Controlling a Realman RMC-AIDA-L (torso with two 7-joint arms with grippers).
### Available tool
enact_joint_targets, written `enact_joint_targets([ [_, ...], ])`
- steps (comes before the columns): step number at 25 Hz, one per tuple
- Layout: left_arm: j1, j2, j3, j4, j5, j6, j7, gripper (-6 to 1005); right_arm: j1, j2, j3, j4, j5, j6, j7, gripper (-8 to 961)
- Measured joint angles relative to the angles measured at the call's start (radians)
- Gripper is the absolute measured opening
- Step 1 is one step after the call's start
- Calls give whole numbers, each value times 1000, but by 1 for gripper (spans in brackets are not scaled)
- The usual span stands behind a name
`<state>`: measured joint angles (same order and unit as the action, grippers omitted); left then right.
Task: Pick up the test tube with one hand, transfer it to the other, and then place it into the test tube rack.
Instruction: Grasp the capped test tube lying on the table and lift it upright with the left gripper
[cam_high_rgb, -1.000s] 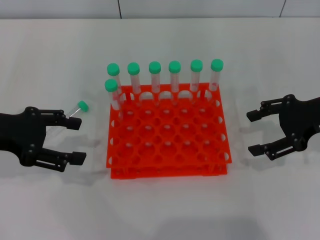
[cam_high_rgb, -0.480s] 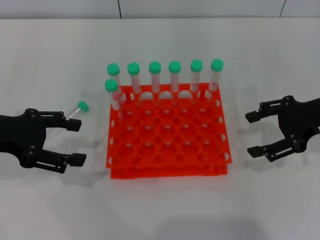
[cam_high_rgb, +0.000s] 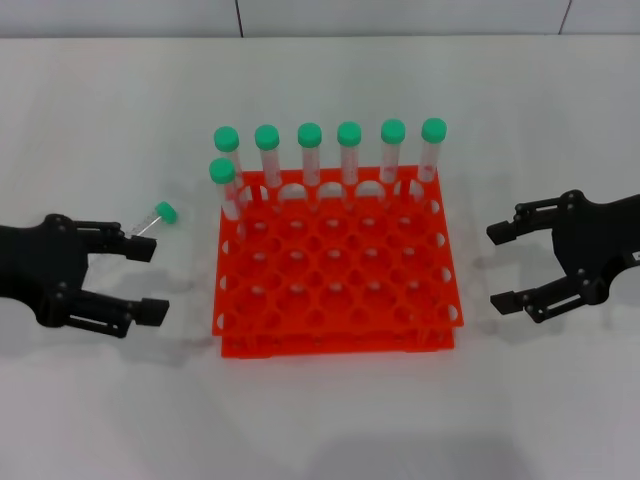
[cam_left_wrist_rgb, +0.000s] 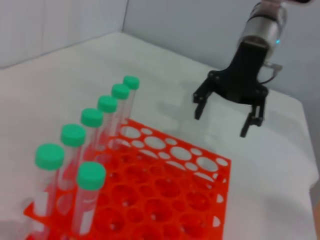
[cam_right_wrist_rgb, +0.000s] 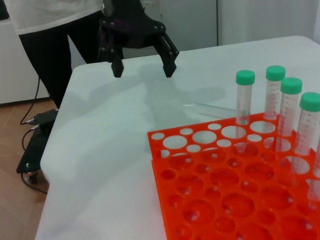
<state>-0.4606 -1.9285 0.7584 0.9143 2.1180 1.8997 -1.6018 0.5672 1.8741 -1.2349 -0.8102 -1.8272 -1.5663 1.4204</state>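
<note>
Just beyond the upper fingertip of the left end effector (cam_high_rgb: 141, 282), a loose test tube (cam_high_rgb: 157, 217) lies on the white desk (cam_high_rgb: 330, 420), its green cap pointing away from the claw toward the rack and its clear body well below that fingertip. That end effector hovers well above the desk with its two black fingers spread wide, holding nothing. Off to its inner side stands the orange-red rack (cam_high_rgb: 335, 275), with six green-capped tubes (cam_high_rgb: 330, 150) upright along its far row and one more tube (cam_high_rgb: 224, 185) in the second row at the corner nearest the left claw. On the opposite side of the rack, well apart from it, the right end effector (cam_high_rgb: 505, 268) hovers with its fingers also parted and empty, its tips pointing back toward the rack. In the right wrist view the loose tube (cam_right_wrist_rgb: 212, 107) lies flat between the rack corner and the left claw (cam_right_wrist_rgb: 143, 64).
</note>
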Motion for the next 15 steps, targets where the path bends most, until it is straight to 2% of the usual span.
enact_joint_targets([
  [4, 0, -16, 2, 100, 53, 9, -120, 887, 0, 3, 0, -17, -1, 3, -1, 839],
  [7, -23, -31, 4, 171, 163, 13, -239, 888, 0, 4, 0, -19, -2, 8, -3, 838],
  [15, -100, -33, 4, 214, 349, 14, -419, 888, 2, 5, 0, -21, -8, 9, -3, 839],
])
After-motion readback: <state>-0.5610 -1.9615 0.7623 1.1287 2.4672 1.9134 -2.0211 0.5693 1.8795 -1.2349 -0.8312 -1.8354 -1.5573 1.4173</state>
